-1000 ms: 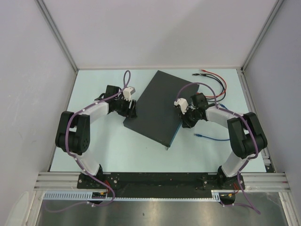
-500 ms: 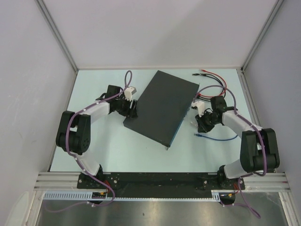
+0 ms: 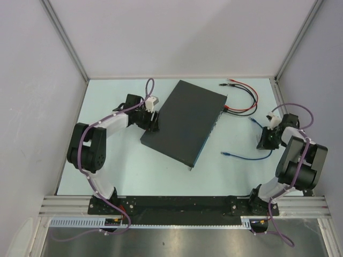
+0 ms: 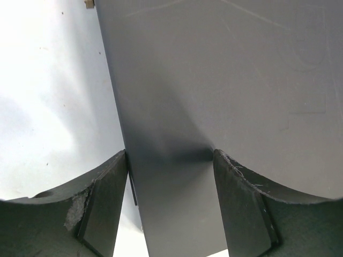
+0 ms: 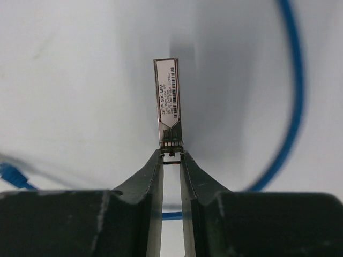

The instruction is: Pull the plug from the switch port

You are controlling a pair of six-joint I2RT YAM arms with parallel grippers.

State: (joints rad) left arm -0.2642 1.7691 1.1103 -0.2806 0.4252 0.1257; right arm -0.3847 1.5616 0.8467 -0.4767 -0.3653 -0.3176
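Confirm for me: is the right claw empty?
No, the right claw pinches a slim silver metal plug by its near end.

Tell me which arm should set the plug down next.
Right. The right gripper pinches the plug over the table, away from the switch; the left gripper only straddles the switch's edge, part open.

The flat dark-grey switch [image 3: 185,122] lies askew; the slim silver plug [image 5: 167,101] is well apart.
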